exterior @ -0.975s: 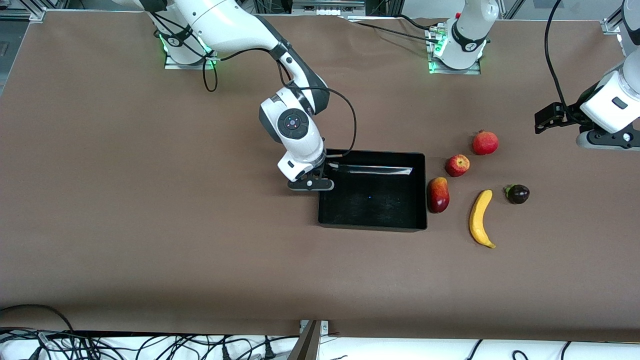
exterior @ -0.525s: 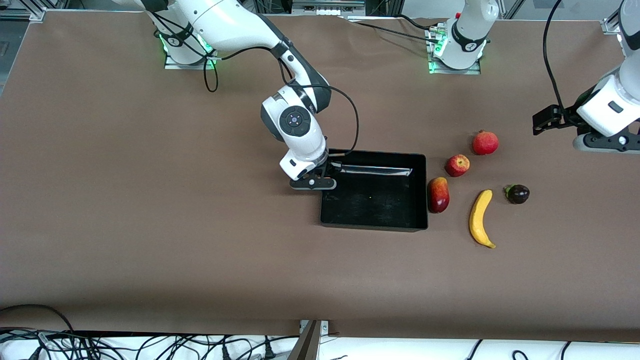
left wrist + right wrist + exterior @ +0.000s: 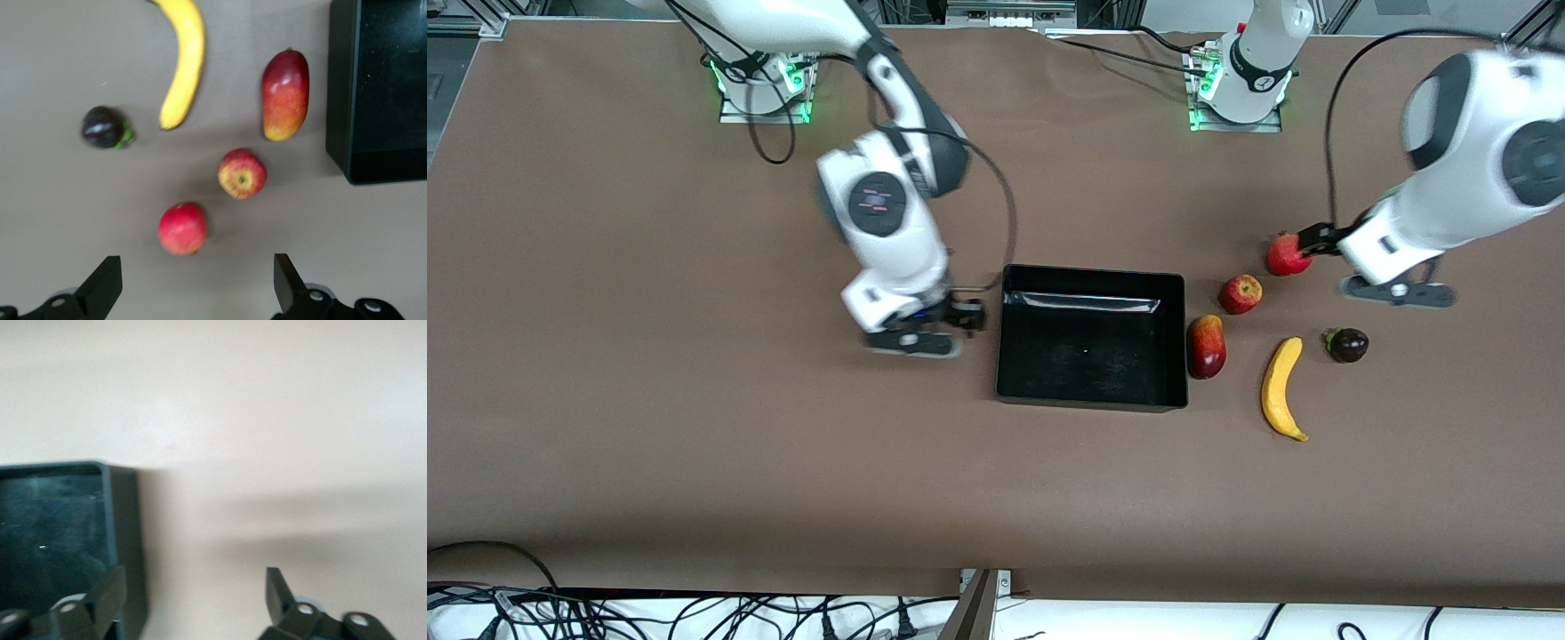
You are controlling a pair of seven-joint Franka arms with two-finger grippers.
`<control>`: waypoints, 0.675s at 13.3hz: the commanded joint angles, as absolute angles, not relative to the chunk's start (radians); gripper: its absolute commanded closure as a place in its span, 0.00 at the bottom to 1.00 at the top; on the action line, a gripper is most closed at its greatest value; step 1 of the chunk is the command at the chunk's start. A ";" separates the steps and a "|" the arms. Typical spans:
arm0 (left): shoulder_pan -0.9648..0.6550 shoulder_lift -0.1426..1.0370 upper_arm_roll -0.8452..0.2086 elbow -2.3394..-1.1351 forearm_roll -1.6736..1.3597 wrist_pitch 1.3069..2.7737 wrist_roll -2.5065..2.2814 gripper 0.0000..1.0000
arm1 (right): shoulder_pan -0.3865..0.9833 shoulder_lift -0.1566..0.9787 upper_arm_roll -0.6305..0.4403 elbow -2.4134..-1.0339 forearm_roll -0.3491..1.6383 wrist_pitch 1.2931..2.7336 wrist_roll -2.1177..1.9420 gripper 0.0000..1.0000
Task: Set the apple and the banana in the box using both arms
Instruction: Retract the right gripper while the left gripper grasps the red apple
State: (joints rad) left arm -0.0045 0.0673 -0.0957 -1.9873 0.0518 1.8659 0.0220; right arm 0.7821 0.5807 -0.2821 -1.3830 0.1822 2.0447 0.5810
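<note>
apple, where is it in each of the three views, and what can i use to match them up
Front view: the apple lies on the table between the box and the plain red round fruit.
Left wrist view: the apple sits mid-picture, between the round red fruit and the mango-like fruit.
Right wrist view: not in it.
Shared landmark: the black box shows in all three.

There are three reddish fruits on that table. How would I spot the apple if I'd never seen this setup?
Find the black box mid-table; the fruits lie beside it, toward the left arm's end. Close beside its wall is a long red-and-yellow mango; the apple sits just past it, farther from the front camera. It is the smallest red fruit, yellow-patched with a dimpled top, unlike the plain red crowned fruit.
</note>
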 commanded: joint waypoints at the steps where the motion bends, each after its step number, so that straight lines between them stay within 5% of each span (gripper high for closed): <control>1: -0.001 0.032 -0.121 -2.153 0.037 2.056 0.012 0.00 | 0.782 0.450 -0.385 -1.411 0.193 1.892 0.450 0.00; 9: -0.003 0.201 -0.120 -2.425 0.058 2.630 0.011 0.00 | 0.779 0.097 -0.558 -1.604 0.187 1.723 0.263 0.00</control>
State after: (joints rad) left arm -0.0032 0.1589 -0.1191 -2.3931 0.0520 2.5307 0.0113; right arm 0.7691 0.1758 -0.5173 -1.5224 0.1856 1.7359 0.3371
